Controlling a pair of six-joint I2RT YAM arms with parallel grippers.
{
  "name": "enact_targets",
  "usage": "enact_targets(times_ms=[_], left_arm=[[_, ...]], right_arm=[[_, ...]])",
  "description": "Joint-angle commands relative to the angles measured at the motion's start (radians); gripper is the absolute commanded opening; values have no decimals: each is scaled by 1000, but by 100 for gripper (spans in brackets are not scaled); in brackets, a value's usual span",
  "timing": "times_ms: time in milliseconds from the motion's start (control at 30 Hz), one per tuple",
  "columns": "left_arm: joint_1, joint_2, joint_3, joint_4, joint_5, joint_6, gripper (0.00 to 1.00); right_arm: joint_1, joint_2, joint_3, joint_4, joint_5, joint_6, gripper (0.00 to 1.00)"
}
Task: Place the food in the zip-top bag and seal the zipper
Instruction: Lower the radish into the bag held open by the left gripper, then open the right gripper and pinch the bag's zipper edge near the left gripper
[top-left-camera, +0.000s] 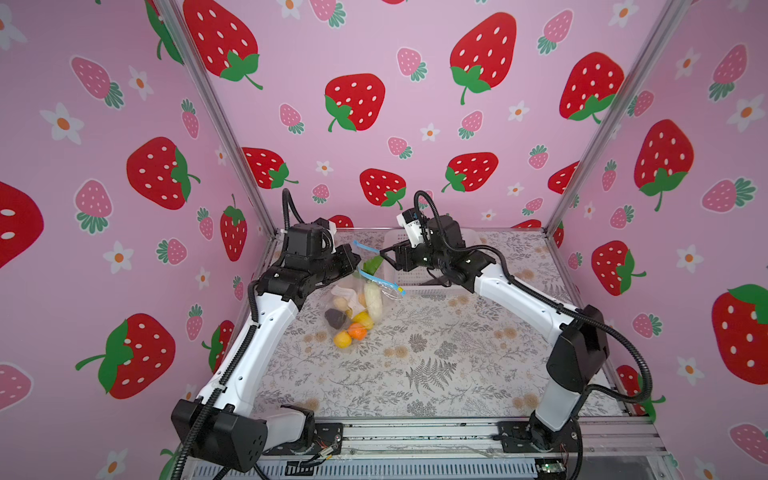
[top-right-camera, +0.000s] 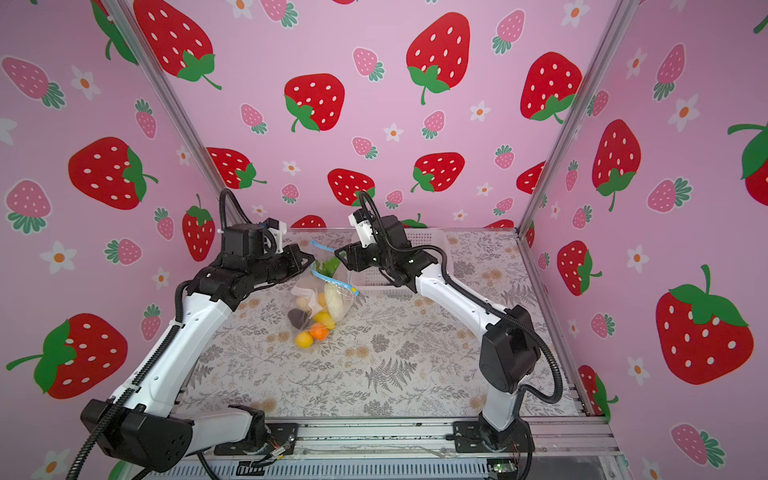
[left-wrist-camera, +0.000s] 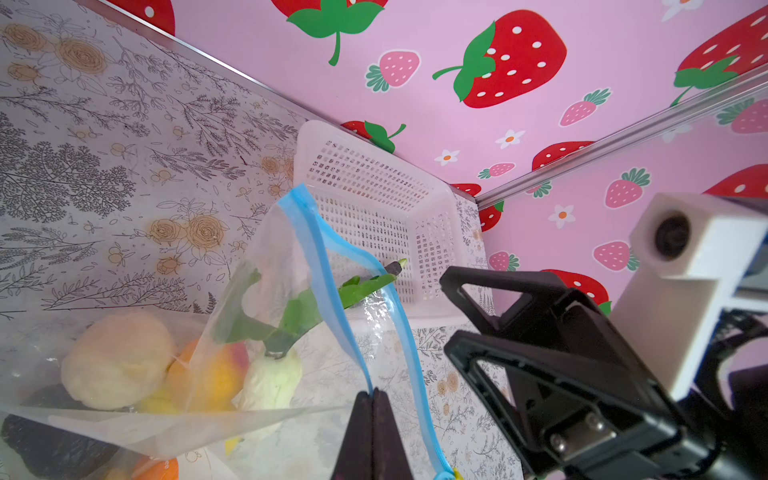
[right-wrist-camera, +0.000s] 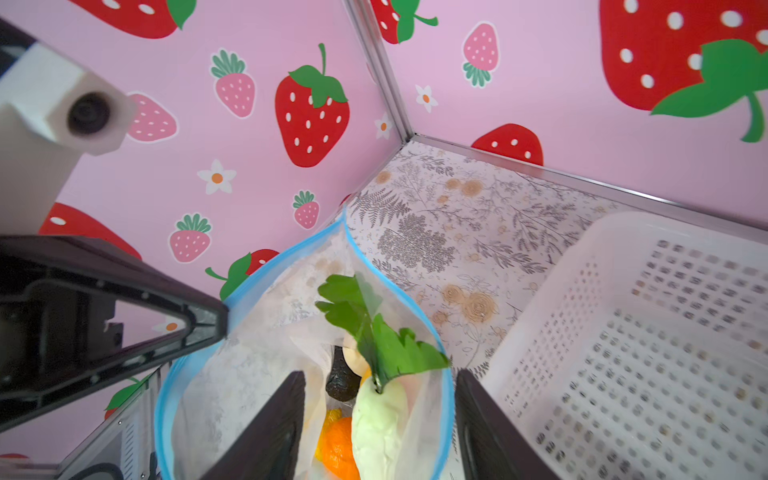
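Your left hand (left-wrist-camera: 372, 392) is pinched fully closed on the zipper (left-wrist-camera: 316, 249), a narrow, smooth light blue strip, and holds up that side of the bag (top-left-camera: 353, 291). The bag is thin, clear, crinkly plastic, and its bottom rests on the table (top-left-camera: 415, 365), whose cover is printed with grey ferns and tan blossoms. A white rectangular label (top-left-camera: 341, 292) shows on the bag's side, but its print is too small to read. The zipper is unsealed. Its two halves bow apart in a loop, so the mouth gapes, and a small yellowish end (top-left-camera: 401, 289) sits at the corner of the mouth away from your left hand.

The food (top-left-camera: 351, 328) lies in the bottom of the bag: round yellow and orange pieces, a knobbly beige lump (left-wrist-camera: 116, 361) and a rough-skinned dark purple-black piece (top-left-camera: 336, 318). A long, smooth white radish (right-wrist-camera: 378, 419) points toward the mouth, and its flat green leaves (right-wrist-camera: 365, 324) poke out through it.

Your right hand (left-wrist-camera: 444, 311) hovers at the bag's mouth, opposite your left hand. Its fingers are parted and grip nothing, and the radish's top shows between them in the right wrist view. Beyond the bag, behind your right hand, stands a white rectangular plastic basket (left-wrist-camera: 374, 183), its walls and floor pierced with rows of small slots.
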Motion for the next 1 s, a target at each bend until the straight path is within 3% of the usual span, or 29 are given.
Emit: enact_targets(times_ms=[0, 167, 300, 467, 967], left_arm=[[5, -35, 26, -4, -5, 12, 0], [5, -33, 22, 3, 2, 5, 0], [6, -37, 22, 1, 2, 5, 0], [5, -40, 18, -1, -1, 6, 0], [5, -40, 27, -6, -6, 8, 0]], right_arm=[[-28, 57, 107, -238, -23, 38, 58], [-51, 167, 239, -394, -157, 93, 51], [-52, 186, 235, -385, -251, 118, 46], [-54, 171, 189, -346, -288, 126, 43], [-59, 144, 162, -286, -342, 134, 19]])
